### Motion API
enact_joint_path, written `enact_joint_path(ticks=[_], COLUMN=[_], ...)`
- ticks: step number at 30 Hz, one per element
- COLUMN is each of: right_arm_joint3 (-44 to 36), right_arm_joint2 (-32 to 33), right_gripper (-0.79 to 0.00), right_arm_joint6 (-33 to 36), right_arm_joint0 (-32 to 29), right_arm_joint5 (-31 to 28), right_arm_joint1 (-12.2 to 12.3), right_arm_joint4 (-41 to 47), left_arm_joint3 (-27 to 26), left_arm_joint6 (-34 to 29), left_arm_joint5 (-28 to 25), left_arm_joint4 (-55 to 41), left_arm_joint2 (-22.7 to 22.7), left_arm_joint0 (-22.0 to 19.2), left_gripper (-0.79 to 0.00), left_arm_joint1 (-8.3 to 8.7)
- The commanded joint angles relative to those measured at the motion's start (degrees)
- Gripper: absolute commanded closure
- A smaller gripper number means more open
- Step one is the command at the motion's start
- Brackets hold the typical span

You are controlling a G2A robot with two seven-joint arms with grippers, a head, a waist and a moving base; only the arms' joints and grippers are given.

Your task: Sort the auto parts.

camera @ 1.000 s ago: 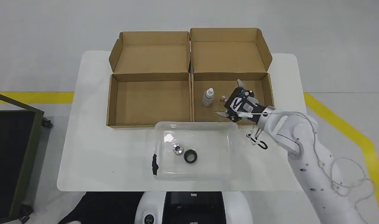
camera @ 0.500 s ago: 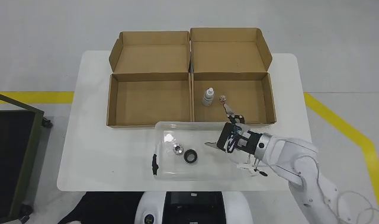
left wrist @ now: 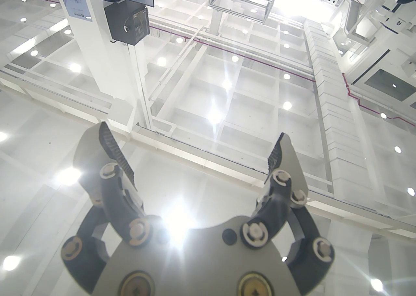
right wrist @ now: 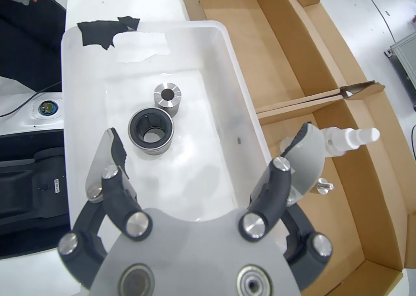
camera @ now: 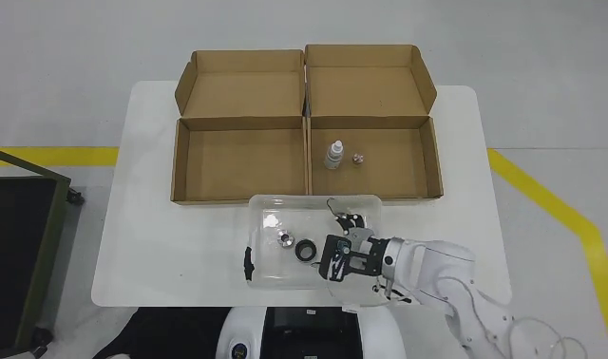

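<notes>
Currently the right claw stands wide open over the clear plastic bin and holds nothing. One finger hangs above the bin near the ring bearing. The other finger is above the bin's far wall, on the side toward the right cardboard box. In the top view, the right claw sits over the right half of the bin.

Two parts lie on the bin floor:
- The ring bearing, dark inside with a metal outer band, rests with its open end up.
- A steel cylinder with a dark centre bore stands just beside the bearing, touching or nearly touching it. In the top view, the steel cylinder lies on the side of the bearing farther from the claw.

A strip of black tape is stuck on the bin's end rim, seen in the top view at.

Two open cardboard boxes sit side by side on the bench, behind the bin. The left cardboard box has a bare floor. The right cardboard box holds a white bottle and, near it, a small part. In the right wrist view, the bottle is partly hidden behind the claw finger. The small part appears to be a short metal stud; its exact form cannot be read.

The left claw is spread wide, empty, and faces a ceiling.
</notes>
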Motion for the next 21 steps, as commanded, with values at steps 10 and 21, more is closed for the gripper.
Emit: enact_joint_path(ticks=[10, 21], right_arm_joint3=[4.61, 10.49], right_arm_joint2=[-3.24, -8.02], right_gripper=[-0.785, -0.693], right_arm_joint6=[-0.59, 0.67], right_arm_joint0=[2.14, 6.74], right_arm_joint5=[-0.24, -0.44], right_arm_joint1=[-0.37, -1.43], right_arm_joint4=[-0.16, 1.51], left_arm_joint3=[0.0, 0.0], left_arm_joint6=[0.0, 0.0], left_arm_joint5=[0.0, 0.0], left_arm_joint4=[0.0, 0.0], left_arm_joint2=[0.0, 0.0], left_arm_joint0=[0.0, 0.0], left_gripper=[-0.785, -0.785], left_arm_joint1=[0.0, 0.0])
